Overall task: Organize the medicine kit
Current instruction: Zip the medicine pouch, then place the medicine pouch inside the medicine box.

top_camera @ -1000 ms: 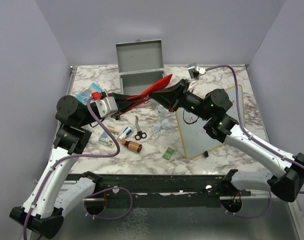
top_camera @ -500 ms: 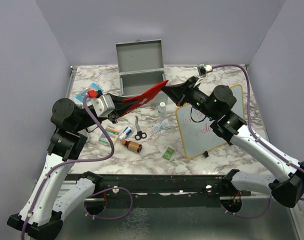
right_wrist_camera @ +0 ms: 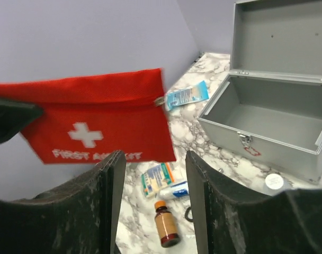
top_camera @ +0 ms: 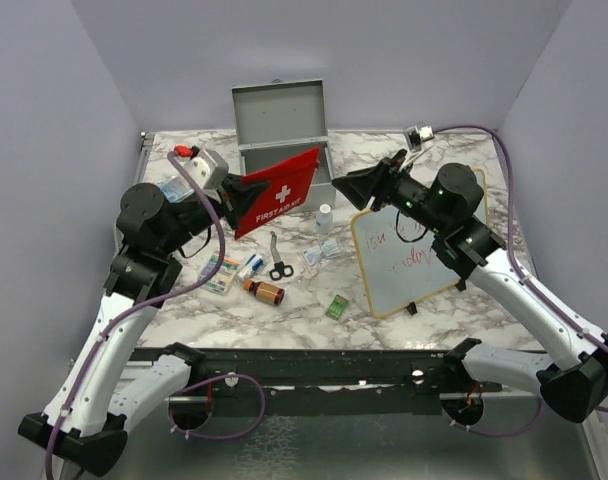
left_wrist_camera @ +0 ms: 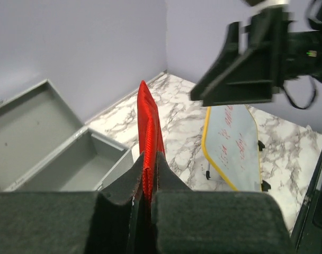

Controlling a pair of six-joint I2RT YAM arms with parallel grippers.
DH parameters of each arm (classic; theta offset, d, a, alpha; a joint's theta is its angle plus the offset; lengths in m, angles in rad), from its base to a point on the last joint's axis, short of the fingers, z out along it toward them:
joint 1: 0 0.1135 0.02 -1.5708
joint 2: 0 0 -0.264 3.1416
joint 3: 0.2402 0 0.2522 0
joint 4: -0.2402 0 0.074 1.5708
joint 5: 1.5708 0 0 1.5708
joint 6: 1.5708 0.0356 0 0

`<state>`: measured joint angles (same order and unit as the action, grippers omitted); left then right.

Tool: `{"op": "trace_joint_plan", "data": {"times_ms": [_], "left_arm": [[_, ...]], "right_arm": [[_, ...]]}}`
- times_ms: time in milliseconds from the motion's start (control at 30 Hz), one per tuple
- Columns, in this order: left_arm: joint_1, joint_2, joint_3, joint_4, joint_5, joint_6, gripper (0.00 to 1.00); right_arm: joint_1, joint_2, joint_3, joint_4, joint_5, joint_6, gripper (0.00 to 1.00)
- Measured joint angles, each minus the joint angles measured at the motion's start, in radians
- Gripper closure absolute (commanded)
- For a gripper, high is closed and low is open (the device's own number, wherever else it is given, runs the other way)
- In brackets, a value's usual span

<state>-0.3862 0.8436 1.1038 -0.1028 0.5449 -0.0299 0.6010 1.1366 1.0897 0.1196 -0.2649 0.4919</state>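
The medicine kit (top_camera: 284,163) is a grey metal box standing open at the back of the table, its lid upright. In front of it, above the table, my left gripper (top_camera: 235,196) is shut on one end of a red first-aid pouch (top_camera: 281,188), which hangs with its white cross showing. In the left wrist view the pouch (left_wrist_camera: 148,127) runs edge-on out of the shut left gripper (left_wrist_camera: 148,165), beside the box (left_wrist_camera: 71,164). My right gripper (top_camera: 340,184) is open, just right of the pouch and apart from it. The right gripper (right_wrist_camera: 153,159) frames the pouch (right_wrist_camera: 97,121) and the kit (right_wrist_camera: 272,124).
A yellow-framed whiteboard (top_camera: 409,250) lies at the right. Scissors (top_camera: 278,262), a brown bottle (top_camera: 265,291), a white bottle (top_camera: 325,215), small medicine boxes (top_camera: 219,272), a green packet (top_camera: 336,307) and a blue packet (top_camera: 174,187) lie scattered on the marble table.
My right gripper has opened, let go of the pouch and drawn back to the right. My left gripper has turned the pouch from flat to hanging upright.
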Motion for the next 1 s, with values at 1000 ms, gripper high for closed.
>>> {"op": "trace_joint_plan", "data": {"times_ms": [1000], "left_arm": [[0.306, 0.788, 0.259, 0.076, -0.064, -0.715, 1.00]], "right_arm": [[0.000, -0.211, 0.045, -0.269, 0.040, -0.029, 0.00]]}}
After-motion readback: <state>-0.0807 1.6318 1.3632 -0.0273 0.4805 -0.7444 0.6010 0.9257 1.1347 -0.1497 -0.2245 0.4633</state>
